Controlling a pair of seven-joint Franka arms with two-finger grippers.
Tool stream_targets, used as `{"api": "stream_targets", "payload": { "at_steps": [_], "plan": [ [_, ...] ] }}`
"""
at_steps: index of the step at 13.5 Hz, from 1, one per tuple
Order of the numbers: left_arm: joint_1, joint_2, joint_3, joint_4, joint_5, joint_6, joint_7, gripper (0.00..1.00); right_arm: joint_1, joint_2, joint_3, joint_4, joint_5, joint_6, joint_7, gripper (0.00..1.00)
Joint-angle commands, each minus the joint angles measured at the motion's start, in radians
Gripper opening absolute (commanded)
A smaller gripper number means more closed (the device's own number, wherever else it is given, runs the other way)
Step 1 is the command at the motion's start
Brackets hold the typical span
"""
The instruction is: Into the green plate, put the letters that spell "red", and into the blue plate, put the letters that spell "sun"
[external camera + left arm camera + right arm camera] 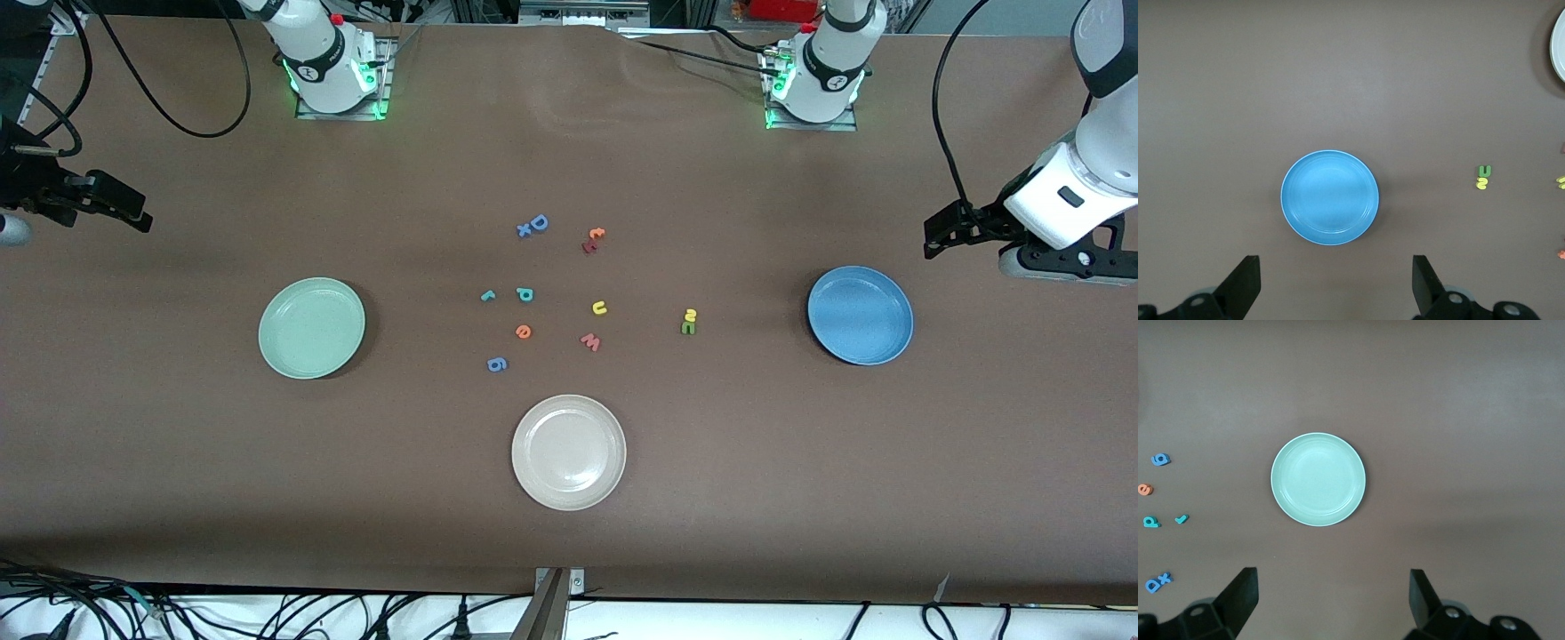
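1. Step in hand: the start, by my read. Nothing sorted yet; green plate (311,327) & blue plate (860,315) both bare.
2. "red" letters lie mid-table in a loose cluster: teal r (487,295), teal-green d/p shape (524,294) beside it, orange e (523,332) a bit nearer the front cam. All closer to the green plate than to the blue.
3. "sun" letters: yellow u (599,308) sits by the cluster; green n (689,327) & yellow s (690,315) touch as a pair, toward the blue plate.
4. Right gripper (114,206) hangs high over the right arm's end of the table, fingers spread wide, nothing in them. Left gripper (949,229) likewise over the left arm's end, spread, holding nothing.
5. Next move likely needs a reach in to centre & a fine pinch on one tiny letter; n & s must be split apart first or taken w/ care.
6. Distractors: blue D (537,223), blue g/6 (497,364), pink w (590,341), orange-red pair (593,239), beige-white plate (568,452).
7. Surface: plain brown table (800,498). Cables along the edges.
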Motion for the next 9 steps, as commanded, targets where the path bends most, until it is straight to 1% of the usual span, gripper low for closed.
{"api": "stream_targets", "payload": {
  "at_steps": [1, 9],
  "plan": [
    [0.003, -0.008, 0.000, 0.002, -0.037, 0.005, 0.031, 1.00, 0.000, 0.008, 0.000, 0.025, 0.009, -0.015, 0.017, 1.00],
    [0.003, -0.008, -0.001, 0.002, -0.037, 0.003, 0.031, 1.00, 0.005, 0.005, 0.005, 0.026, 0.003, -0.028, 0.041, 1.00]
  ]
}}
